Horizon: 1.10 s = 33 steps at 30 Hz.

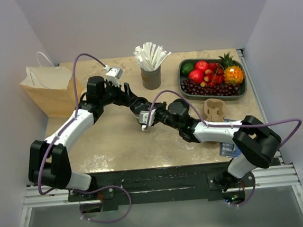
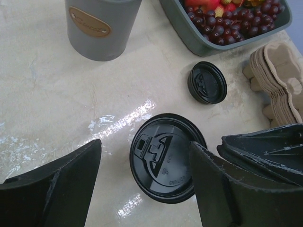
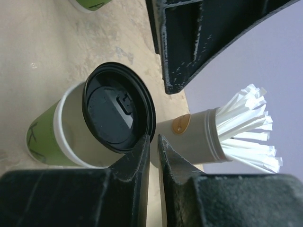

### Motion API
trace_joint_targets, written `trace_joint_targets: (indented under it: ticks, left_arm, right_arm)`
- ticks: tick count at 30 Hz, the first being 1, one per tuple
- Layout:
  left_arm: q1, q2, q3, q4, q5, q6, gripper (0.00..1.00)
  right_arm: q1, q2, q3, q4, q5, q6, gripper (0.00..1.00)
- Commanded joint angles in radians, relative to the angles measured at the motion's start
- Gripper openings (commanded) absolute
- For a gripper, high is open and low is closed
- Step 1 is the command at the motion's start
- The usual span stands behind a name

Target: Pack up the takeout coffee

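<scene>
Left pincer (image 2: 144, 146): wide open, straddling takeout coffee (image 2: 163, 163), no grip. Right pincer (image 3: 153, 138): jaws barely parted, nothing held, tips at lid (image 3: 116, 113) rim. Coffee stands upright on tabletop (image 2: 57, 109).

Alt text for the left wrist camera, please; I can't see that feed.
The takeout coffee's black lid fills the centre, seen from above, with the left gripper open and its fingers on either side. Beyond it are a second black lid, a grey cup, a fruit tray and stacked cardboard carriers.
</scene>
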<state>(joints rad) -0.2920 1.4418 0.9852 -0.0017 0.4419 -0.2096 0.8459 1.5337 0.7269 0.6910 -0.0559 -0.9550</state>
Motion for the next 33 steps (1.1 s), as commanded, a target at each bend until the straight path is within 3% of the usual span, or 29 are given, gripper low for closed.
trace_joint_targets:
  ticks: [1, 7, 12, 14, 20, 24, 26, 33]
  left_arm:
    - [0.001, -0.001, 0.0, 0.049, 0.058, -0.007, 0.78]
    - [0.002, -0.003, 0.001, 0.046, 0.06, -0.001, 0.77]
    - [0.004, -0.035, 0.068, 0.003, 0.023, 0.067, 0.78]
    - [0.014, -0.031, 0.111, -0.105, -0.003, 0.107, 0.77]
    - [0.039, -0.041, 0.156, -0.251, -0.02, 0.139, 0.67]
    - [0.039, -0.023, 0.115, -0.253, 0.034, 0.144, 0.53]
    - [0.039, -0.015, 0.098, -0.227, 0.044, 0.159, 0.51]
    - [0.034, 0.077, 0.168, -0.245, 0.092, 0.142, 0.48]
  right_arm:
    - [0.005, -0.035, -0.004, -0.03, -0.022, -0.008, 0.16]
    - [0.007, -0.037, 0.011, -0.042, 0.004, 0.028, 0.18]
    - [0.002, -0.09, 0.097, -0.206, -0.005, 0.143, 0.24]
    - [0.002, -0.131, 0.123, -0.298, -0.027, 0.18, 0.25]
    - [-0.016, -0.207, 0.23, -0.52, 0.004, 0.359, 0.28]
    - [-0.063, -0.159, 0.373, -0.712, 0.001, 0.504, 0.28]
    - [-0.094, -0.121, 0.439, -0.81, -0.045, 0.541, 0.29]
    - [-0.165, -0.066, 0.509, -0.86, -0.075, 0.63, 0.3]
